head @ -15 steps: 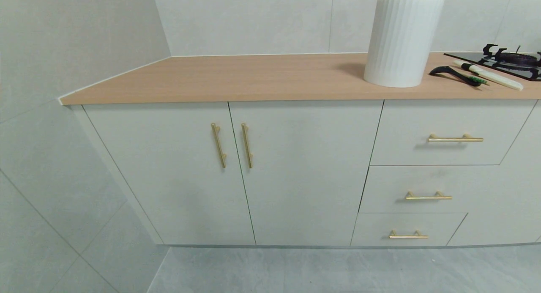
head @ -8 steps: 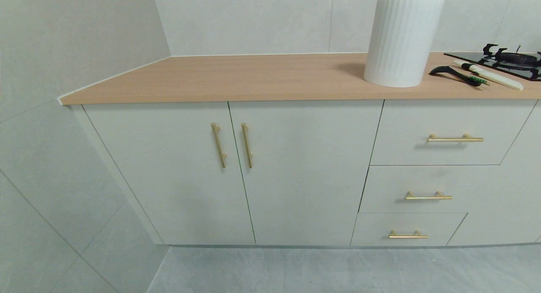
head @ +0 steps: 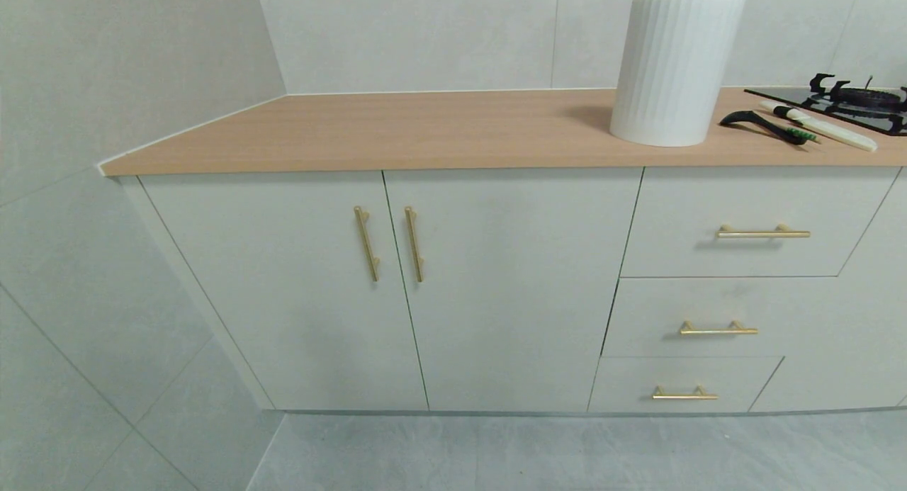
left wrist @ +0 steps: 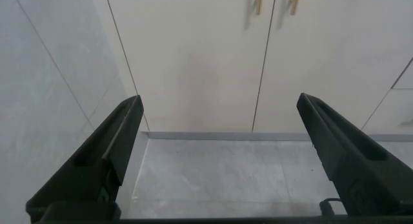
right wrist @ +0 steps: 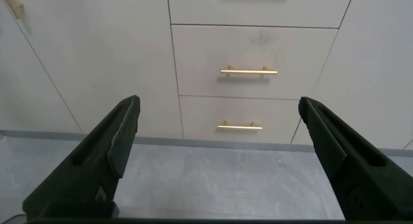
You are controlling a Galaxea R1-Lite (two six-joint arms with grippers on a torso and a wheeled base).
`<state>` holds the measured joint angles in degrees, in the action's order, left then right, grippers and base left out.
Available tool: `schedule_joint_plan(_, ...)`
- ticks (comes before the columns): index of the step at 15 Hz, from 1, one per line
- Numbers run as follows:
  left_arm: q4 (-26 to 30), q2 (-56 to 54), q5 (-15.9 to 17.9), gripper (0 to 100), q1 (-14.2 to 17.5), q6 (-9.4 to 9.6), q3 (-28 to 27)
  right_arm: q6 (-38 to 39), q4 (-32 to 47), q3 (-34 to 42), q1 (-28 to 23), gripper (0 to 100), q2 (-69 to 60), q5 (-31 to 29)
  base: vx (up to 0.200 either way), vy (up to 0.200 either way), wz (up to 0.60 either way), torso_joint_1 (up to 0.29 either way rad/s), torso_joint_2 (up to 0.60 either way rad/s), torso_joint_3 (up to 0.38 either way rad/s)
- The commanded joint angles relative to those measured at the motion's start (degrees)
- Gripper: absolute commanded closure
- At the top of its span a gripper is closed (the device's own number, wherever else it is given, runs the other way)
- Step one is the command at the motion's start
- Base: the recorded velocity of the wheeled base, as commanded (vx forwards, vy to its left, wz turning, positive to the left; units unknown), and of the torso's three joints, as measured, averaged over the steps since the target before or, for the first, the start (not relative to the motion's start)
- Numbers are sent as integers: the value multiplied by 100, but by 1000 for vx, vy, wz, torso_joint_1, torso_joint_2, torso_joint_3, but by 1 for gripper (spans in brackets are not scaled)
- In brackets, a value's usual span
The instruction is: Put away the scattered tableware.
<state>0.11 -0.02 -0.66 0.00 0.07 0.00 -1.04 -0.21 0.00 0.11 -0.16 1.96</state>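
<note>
The tableware lies on the wooden table [head: 397,130]: a black utensil [head: 758,121] and a white utensil [head: 825,127] side by side, between a tall ribbed white container [head: 673,69] and the stove [head: 861,98] at the table's right end. The left claw [left wrist: 219,102] hangs low before the cupboard doors [left wrist: 193,50], above the floor [left wrist: 213,179], its fingers spread wide and gripping nothing. The right claw [right wrist: 219,102] hangs before the lower drawers [right wrist: 255,56], likewise spread wide and empty.
</note>
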Motion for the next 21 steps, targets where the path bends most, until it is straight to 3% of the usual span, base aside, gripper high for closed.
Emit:
schedule_joint_plan(1, 7, 2, -4, 0, 0, -25, 0, -19, 3, 0, 7, 0, 16, 15, 0, 0, 0, 0, 0, 0)
schedule_joint_plan(9, 7, 11, -4, 0, 0, -25, 0, 42, 12, 0, 7, 0, 16, 111, 0, 0, 0, 0, 0, 0)
schedule_joint_plan(21, 7, 11, 4, 0, 0, -25, 0, 51, 12, 0, 7, 0, 16, 103, 0, -200, 0, 3, 1, 7)
